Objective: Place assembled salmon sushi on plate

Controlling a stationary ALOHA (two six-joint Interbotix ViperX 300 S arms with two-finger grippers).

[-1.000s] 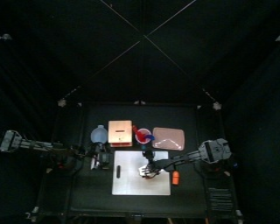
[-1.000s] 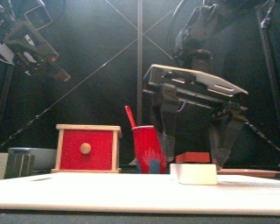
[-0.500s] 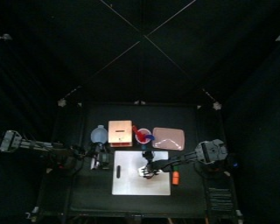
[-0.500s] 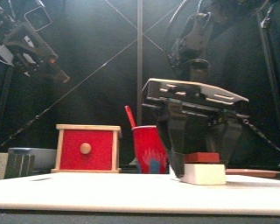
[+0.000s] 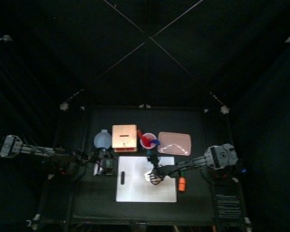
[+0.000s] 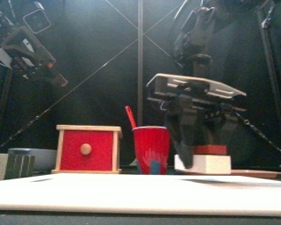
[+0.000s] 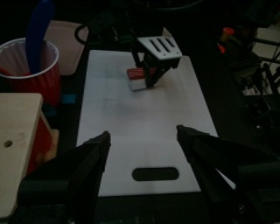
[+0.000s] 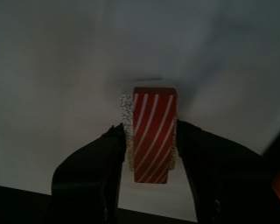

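Note:
The assembled salmon sushi (image 8: 154, 133), a reddish-orange striped piece on a white base, sits between my right gripper's (image 8: 152, 131) jaws, which are shut on it. In the front view the sushi (image 6: 210, 162) hangs just above the white board (image 6: 119, 193). In the top view my right gripper (image 5: 154, 175) is over the board's (image 5: 135, 186) middle. The pinkish-tan plate (image 5: 174, 142) lies beyond the board's far right corner. My left gripper (image 7: 143, 140) is open and empty, held off the board's left end (image 5: 101, 163).
A red cup (image 5: 149, 140) with a blue stick stands between the plate and an orange-tan block (image 5: 124, 138). A brighter orange piece (image 5: 180, 184) lies by the board's right edge. A red-fronted box (image 6: 88, 148) shows in the front view.
My right gripper has closed on the sushi and raised it a little off the board, shifting slightly right in the front view. The left arm has not moved.

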